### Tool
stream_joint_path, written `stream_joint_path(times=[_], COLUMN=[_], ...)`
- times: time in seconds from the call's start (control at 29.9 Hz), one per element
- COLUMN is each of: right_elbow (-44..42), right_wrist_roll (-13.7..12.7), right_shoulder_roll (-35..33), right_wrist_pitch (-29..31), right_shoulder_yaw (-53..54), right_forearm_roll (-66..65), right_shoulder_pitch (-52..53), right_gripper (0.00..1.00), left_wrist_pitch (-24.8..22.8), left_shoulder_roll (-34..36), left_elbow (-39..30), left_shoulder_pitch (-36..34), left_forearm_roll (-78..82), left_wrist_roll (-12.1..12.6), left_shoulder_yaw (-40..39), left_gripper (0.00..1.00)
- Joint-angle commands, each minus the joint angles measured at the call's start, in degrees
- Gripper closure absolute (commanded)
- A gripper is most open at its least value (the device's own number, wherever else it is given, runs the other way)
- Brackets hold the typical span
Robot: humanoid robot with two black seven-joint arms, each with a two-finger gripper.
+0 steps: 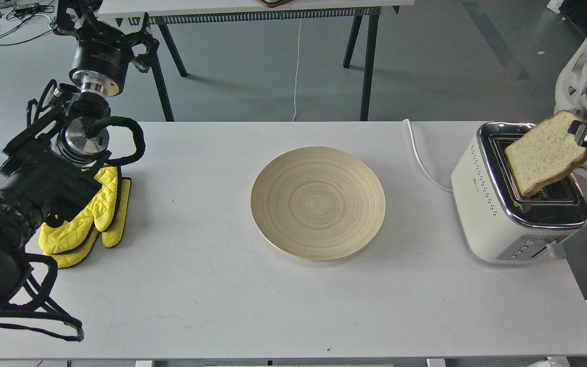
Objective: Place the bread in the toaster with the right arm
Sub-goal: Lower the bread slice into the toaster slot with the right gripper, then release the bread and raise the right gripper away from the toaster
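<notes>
The bread (543, 153), a pale speckled slice with a brown crust, hangs tilted over the chrome top of the cream-white toaster (482, 204) at the table's right end. Its lower corner sits at the slots' front end. My right gripper (580, 131) comes in from the right edge and is shut on the slice's upper right corner. My left arm lies along the left side; its gripper (72, 10) is up at the far left, dark and open, its fingers spread apart.
A round pale wooden plate (318, 202) sits mid-table. Yellow oven mitts (89, 219) lie at the left beside my left arm. The toaster's white cord (421, 163) runs over the table's back edge. A white chair (584, 66) stands behind the toaster.
</notes>
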Motion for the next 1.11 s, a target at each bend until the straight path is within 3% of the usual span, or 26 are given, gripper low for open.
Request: stream_joint_path(times=[0.0,0.07,0.2,0.4,0.54,0.87,0.94,1.07], right_elbow=[-0.33,-0.33,-0.51,-0.59,-0.59,-5.86,-9.01,-20.43], right_wrist_roll=[0.02,0.1,0.1,0.54,0.63,2.21,5.1,14.24], right_shoulder_roll=[0.63,0.98,2.92,4.76,5.2,15.12,18.02,26.19], right_wrist_pitch=[-0.33,-0.42,-0.51,-0.59,-0.68,-0.33,0.11,3.52], right_shoulder_yaw=[0.0,0.0,0.09,1.23,5.6,18.88,20.91,23.02], right_forearm_roll=[-1.4,-1.49,-1.49,-1.14,0.35,23.64,27.06,38.83], right_shoulder_pitch=[-0.44,-0.61,-1.32,-0.97,-0.79,-0.7,-0.88,-0.96], right_gripper=[0.98,0.92,0.67,0.38,0.02,0.01,0.0,0.0], left_wrist_pitch=[0.0,0.0,0.0,0.0,0.0,0.0,0.0,0.0], left_shoulder_roll=[0.0,0.0,0.0,0.0,0.0,0.0,0.0,0.0], left_elbow=[0.0,0.0,0.0,0.0,0.0,0.0,0.0,0.0], left_shoulder_pitch=[0.0,0.0,0.0,0.0,0.0,0.0,0.0,0.0], left_forearm_roll=[0.0,0.0,0.0,0.0,0.0,0.0,0.0,0.0], left_wrist_roll=[0.01,0.01,0.01,0.01,0.01,0.01,0.01,0.01], left_shoulder_yaw=[0.0,0.0,-0.09,-0.09,-0.09,0.0,0.08,0.26], left_gripper=[0.0,0.0,0.0,0.0,0.0,0.0,0.0,0.0])
